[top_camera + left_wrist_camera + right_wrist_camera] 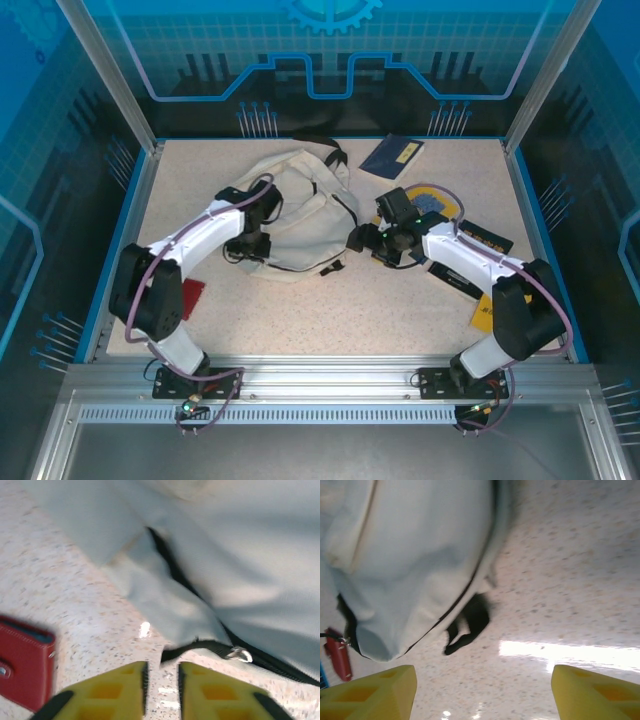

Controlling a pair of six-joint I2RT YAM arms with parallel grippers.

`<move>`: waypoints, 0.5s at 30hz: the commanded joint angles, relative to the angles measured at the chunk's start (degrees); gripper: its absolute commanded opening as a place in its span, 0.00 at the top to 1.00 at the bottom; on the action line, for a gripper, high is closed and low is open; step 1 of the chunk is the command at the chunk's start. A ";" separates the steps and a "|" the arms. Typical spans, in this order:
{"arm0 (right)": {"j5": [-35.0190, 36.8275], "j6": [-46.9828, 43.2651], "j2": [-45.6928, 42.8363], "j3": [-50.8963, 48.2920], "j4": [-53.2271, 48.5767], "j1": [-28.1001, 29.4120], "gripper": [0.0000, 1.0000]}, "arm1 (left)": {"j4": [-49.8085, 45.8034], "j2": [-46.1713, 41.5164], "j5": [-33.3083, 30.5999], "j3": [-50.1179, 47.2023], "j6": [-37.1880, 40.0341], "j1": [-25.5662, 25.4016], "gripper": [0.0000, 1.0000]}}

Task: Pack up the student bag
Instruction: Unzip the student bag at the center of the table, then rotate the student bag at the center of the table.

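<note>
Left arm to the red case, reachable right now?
Probably yes: the red case lies on bare table beside the left gripper, nothing between them; the student bag sits on the other side.

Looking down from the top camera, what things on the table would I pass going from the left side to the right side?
red case → cream backpack → blue book → black book
</note>
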 commanded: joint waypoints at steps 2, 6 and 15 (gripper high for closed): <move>3.09 -5.51 1.45 4.12 -5.10 -2.49 0.27 | 0.76 -4.39 -3.46 -1.25 -6.08 2.80 0.57; 3.27 -8.76 6.51 9.47 -6.27 -3.80 0.26 | 4.45 -9.40 1.08 -1.66 -7.72 2.99 0.38; -0.92 -15.53 24.23 27.07 -9.99 -3.74 0.28 | 29.95 -14.43 27.06 -11.84 -19.45 2.85 0.31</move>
